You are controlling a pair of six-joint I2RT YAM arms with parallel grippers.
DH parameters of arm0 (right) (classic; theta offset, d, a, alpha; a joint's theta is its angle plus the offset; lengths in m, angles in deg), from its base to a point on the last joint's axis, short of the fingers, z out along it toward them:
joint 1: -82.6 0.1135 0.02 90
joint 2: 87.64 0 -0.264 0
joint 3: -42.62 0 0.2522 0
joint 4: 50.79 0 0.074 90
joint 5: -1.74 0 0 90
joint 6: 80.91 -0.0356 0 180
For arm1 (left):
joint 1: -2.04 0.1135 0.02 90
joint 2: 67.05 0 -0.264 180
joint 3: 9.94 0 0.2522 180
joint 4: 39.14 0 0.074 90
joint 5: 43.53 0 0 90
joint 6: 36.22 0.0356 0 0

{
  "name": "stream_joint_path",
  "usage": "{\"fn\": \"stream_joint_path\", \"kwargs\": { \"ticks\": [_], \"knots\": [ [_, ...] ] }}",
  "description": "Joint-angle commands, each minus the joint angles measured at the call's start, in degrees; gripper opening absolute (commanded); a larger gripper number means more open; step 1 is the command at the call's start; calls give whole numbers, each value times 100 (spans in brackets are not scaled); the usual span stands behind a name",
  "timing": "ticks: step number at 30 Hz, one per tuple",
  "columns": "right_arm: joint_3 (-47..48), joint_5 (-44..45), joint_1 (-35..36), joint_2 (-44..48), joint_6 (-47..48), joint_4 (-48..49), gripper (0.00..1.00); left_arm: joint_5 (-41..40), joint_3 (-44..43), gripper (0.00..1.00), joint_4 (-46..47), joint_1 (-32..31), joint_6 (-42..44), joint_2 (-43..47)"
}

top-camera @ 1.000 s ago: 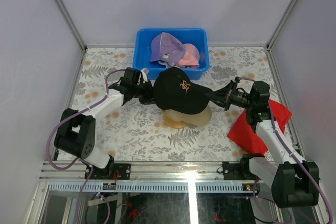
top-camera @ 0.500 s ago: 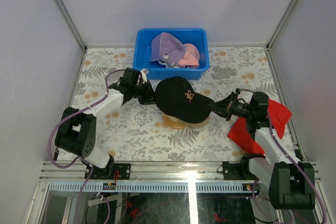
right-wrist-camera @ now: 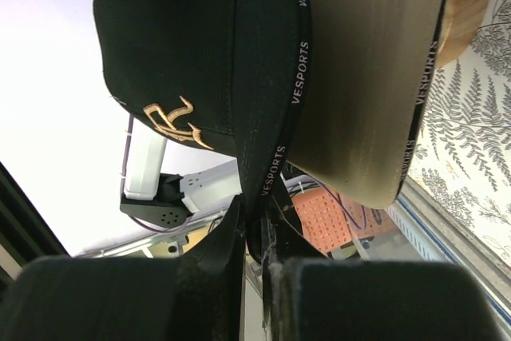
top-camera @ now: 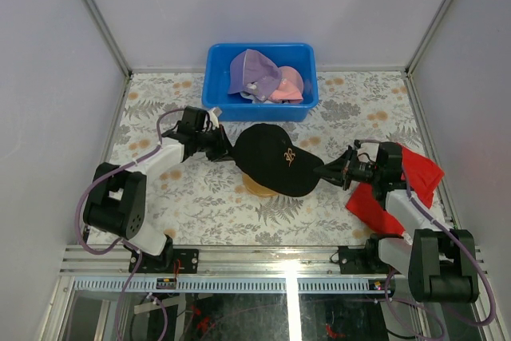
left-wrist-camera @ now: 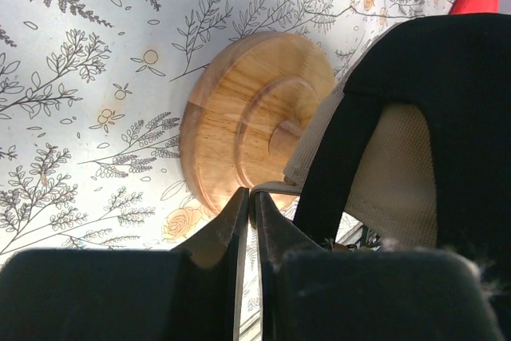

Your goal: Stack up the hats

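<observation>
Floral tabletop (top-camera: 200,213) carried a blue bin (top-camera: 219,77) at its far edge, holding the lavender cap (top-camera: 251,69) and pink cap (top-camera: 289,84). Nearer, the black cap (top-camera: 275,161) sat over a wooden dome (top-camera: 259,187), with the left gripper (top-camera: 227,148) pinching a tan cap's rear edge and the right gripper (top-camera: 323,172) pinching the black cap's brim.

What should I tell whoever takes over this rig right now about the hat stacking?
Left gripper: shut at the back edge of the tan cap.
Right gripper: shut on the black cap's brim.
The black cap sits over the tan cap on the wooden dome at mid-table, with the right arm holding it and the left arm holding the tan cap.
Lavender cap and pink cap lie in the blue bin.
Done: tan cap is down, black cap is nearly seated on it.
Left: release the black cap, then stack the lavender cap, the pink cap and any other cap from the bin.
</observation>
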Motion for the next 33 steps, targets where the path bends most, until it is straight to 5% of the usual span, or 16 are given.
{"fn": "stream_joint_path", "kwargs": {
  "ticks": [1, 5, 9, 15, 20, 33],
  "knots": [
    [-95, -125, -8, -237, 784, -765, 11, -391, 196, 4, -178, 129, 375, -254],
    [158, 35, -13, -176, 1162, -1295, 40, -303, 154, 4, -195, 129, 387, -261],
    [838, 419, -15, -71, 2140, -2620, 59, -267, 93, 4, -204, 133, 384, -276],
    [1517, 813, -32, 72, 3103, -3848, 67, -222, 112, 4, -167, 131, 378, -331],
    [1187, 823, -32, 309, 2801, -3460, 78, -171, 93, 4, -103, 129, 335, -386],
    [434, 818, -26, 712, 1471, -1622, 80, -120, 30, 4, -100, 122, 299, -452]
  ]
}}
